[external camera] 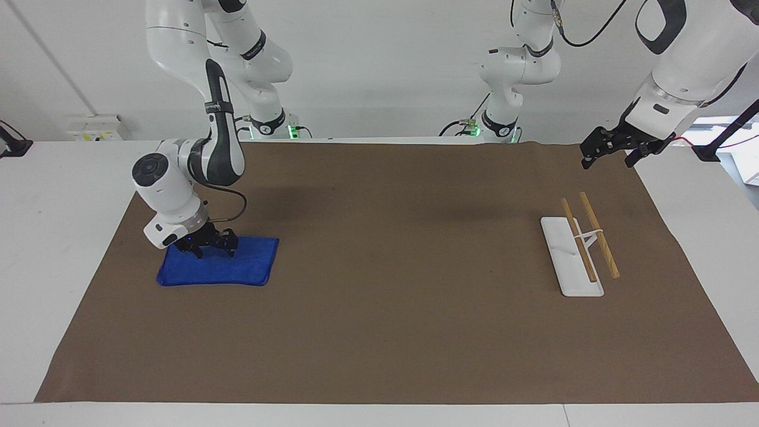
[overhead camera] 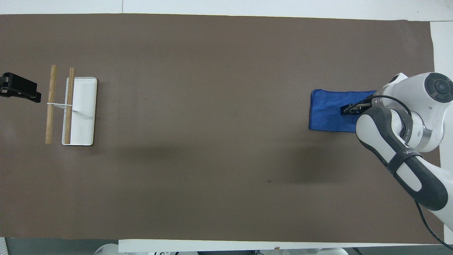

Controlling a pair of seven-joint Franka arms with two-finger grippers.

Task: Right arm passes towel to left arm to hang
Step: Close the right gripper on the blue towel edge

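The royal-blue towel (external camera: 216, 264) lies flat on the brown mat at the right arm's end of the table; it also shows in the overhead view (overhead camera: 327, 111). My right gripper (external camera: 212, 250) is down on the towel, over its middle, fingers spread apart; in the overhead view the right gripper (overhead camera: 348, 109) is partly hidden by the arm. My left gripper (external camera: 606, 148) waits raised over the mat's corner at the left arm's end; the left gripper (overhead camera: 19, 89) shows in the overhead view beside the rack.
A white rack (external camera: 572, 255) with two wooden bars (external camera: 599, 234) stands at the left arm's end of the mat; the white rack (overhead camera: 80, 111) also shows in the overhead view. Two smaller white arms with green lights stand at the table's robot end.
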